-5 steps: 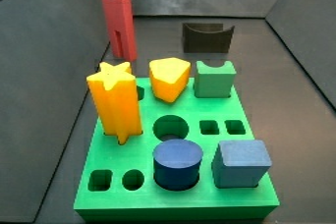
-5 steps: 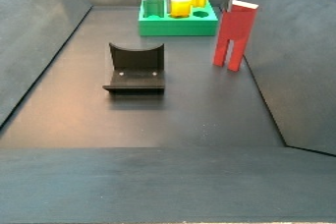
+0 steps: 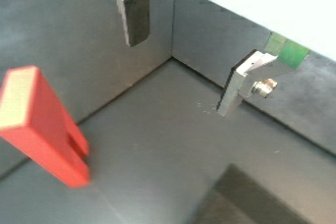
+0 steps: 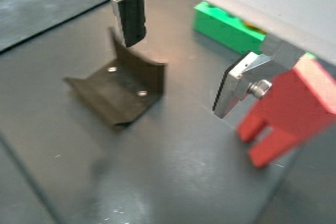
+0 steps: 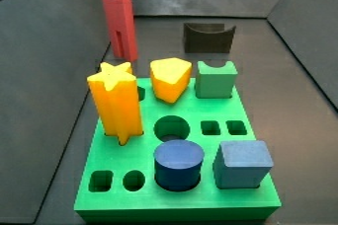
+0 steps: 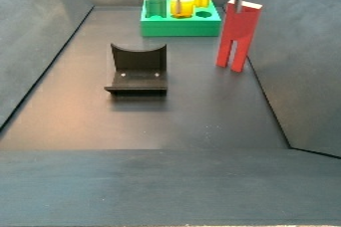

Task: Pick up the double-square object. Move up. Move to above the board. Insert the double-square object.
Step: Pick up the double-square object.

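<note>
While the hand (image 4: 188, 53) hung open in both wrist views, its silver fingers (image 3: 136, 12) set wide apart with nothing between them, the double-square object (image 4: 292, 108) stood upright on the dark tabletop (image 4: 184, 179) beside one finger. In one side view that salmon-red piece (image 5: 119, 24) stood behind the board (image 5: 195, 203), apart from it, near the fixture (image 6: 138, 69).

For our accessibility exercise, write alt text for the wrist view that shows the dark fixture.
The open gripper hangs above the dark floor, empty, its fingers apart. The fixture stands below, the upright double-square object beside one finger, the board behind.
</note>
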Tool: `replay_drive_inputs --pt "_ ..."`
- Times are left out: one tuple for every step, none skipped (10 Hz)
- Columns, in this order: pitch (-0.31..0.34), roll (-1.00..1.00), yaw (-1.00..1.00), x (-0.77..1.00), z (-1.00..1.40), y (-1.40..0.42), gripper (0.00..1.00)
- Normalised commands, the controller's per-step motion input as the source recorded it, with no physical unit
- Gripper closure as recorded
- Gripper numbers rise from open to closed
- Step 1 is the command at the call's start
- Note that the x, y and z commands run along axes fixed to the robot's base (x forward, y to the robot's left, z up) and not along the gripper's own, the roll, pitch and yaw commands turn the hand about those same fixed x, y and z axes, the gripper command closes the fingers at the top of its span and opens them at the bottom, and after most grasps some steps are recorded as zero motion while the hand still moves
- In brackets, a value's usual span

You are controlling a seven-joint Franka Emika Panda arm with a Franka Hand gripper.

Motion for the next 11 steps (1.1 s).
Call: replay_drive_inputs --pt "-0.019 0.0 -0.63 -0.42 0.0 -0.15 0.0" --pt "-0.011 0.0 -0.58 -0.39 0.0 -0.27 0.0" --pt "0.0 0.0 -0.56 -0.17 0.0 -0.51 0.0" --pt "0.0 0.0 -0.75 0.01 0.0 -0.51 0.0" --pt "0.0 0.0 -0.69 0.05 0.0 -0.56 0.0" --pt "0.0 0.0 -0.68 0.0 -0.09 -0.58 0.0" --pt "0.0 0.0 -0.63 -0.21 -0.15 -0.38 0.0" --pt "-0.004 0.0 -0.57 -0.46 -0.21 -0.23 0.0" --pt "0.0 0.02 -0.51 -0.57 -0.18 -0.19 0.0" --pt "0.0 0.01 -0.52 -0.55 -0.18 -0.18 0.0" --pt "-0.033 0.0 -0.34 -0.49 -0.12 -0.19 0.0"
